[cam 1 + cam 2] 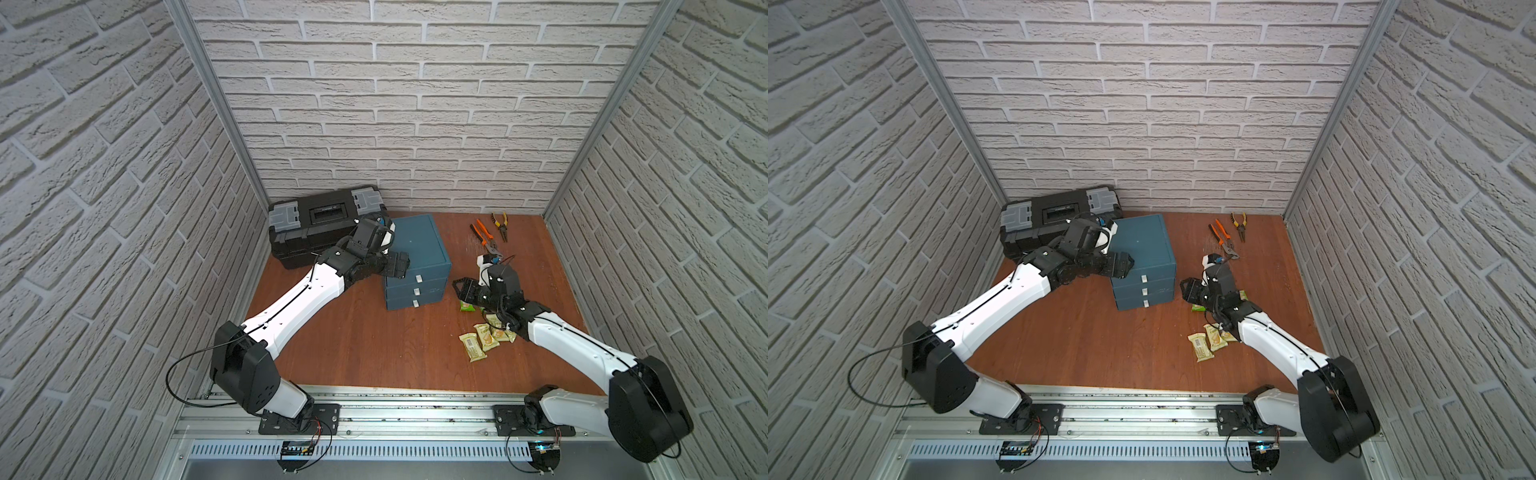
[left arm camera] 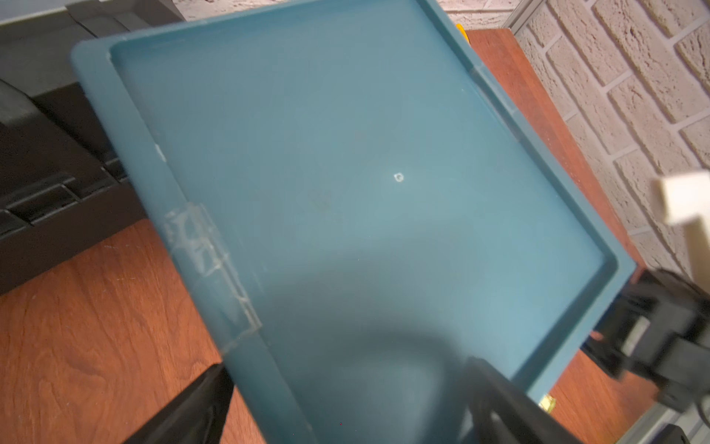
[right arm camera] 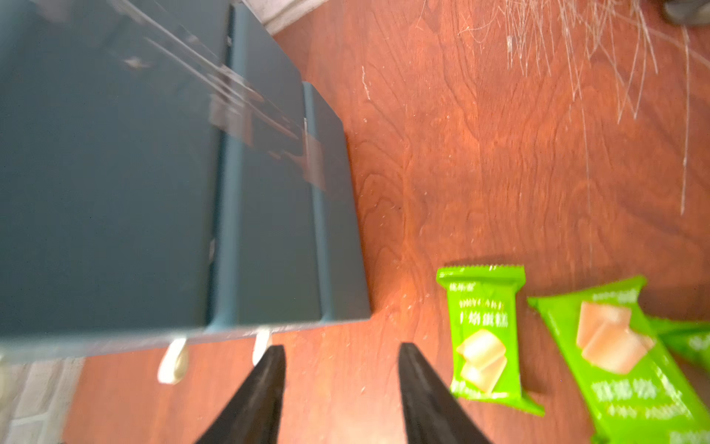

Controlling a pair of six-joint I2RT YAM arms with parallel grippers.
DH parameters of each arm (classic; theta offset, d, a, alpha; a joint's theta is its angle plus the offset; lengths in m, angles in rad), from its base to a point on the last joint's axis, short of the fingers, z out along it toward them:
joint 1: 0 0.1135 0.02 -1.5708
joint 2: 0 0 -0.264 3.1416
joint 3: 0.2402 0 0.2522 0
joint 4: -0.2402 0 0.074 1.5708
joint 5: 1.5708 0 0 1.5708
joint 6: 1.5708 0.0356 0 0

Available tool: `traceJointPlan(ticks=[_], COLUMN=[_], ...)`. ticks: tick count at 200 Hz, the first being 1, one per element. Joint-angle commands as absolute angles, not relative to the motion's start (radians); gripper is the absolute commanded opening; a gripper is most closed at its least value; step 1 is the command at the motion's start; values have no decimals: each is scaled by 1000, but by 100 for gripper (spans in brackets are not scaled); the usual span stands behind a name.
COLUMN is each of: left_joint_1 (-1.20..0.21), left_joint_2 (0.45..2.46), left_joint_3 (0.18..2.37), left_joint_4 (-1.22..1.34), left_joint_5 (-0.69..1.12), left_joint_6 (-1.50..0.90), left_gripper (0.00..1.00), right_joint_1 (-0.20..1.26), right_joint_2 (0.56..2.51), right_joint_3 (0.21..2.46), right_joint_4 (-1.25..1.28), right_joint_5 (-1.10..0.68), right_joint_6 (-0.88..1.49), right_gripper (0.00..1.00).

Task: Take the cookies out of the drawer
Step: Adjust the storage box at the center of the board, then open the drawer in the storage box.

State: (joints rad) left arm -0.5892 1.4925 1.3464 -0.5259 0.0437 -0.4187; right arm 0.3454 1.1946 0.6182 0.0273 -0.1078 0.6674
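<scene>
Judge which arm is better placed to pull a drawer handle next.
Right. The right pincer, open and empty, sits just before the white drawer handles at the cabinet front; the left pincer is over the cabinet top, away from them.

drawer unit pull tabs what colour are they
White pull tabs on the teal drawer unit, clearest in a top view.

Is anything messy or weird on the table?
Yes. The cookies lie scattered at mixed angles on the wooden table beside the blue drawer cabinet, some overlapping. Two pliers lie loose behind them. The drawers look shut.
</scene>
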Motion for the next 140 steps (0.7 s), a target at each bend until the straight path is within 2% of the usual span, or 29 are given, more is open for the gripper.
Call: traceJointPlan(ticks=[1, 28, 41, 95, 140], left_joint_1=[-563, -552, -545, -537, -540], left_joint_2=[1483, 1491, 1489, 1499, 1483], left_joint_3=[1308, 1302, 1290, 1272, 1255], left_joint_4=[-535, -527, -513, -490, -482], left_joint_5=[29, 37, 44, 76, 78], left_joint_6=[-395, -396, -397, -402, -408], left_gripper=[99, 99, 98, 98, 99], right_joint_1=[364, 433, 477, 539, 595], right_joint_2=[1120, 1115, 1167, 1578, 1806], right_joint_3=[500, 403, 376, 351, 412], right_joint_4=[145, 317, 421, 1003, 1204], right_joint_5=[-201, -222, -225, -270, -245], right_joint_6=[758, 860, 891, 1038, 1063], right_gripper=[62, 69, 69, 65, 63])
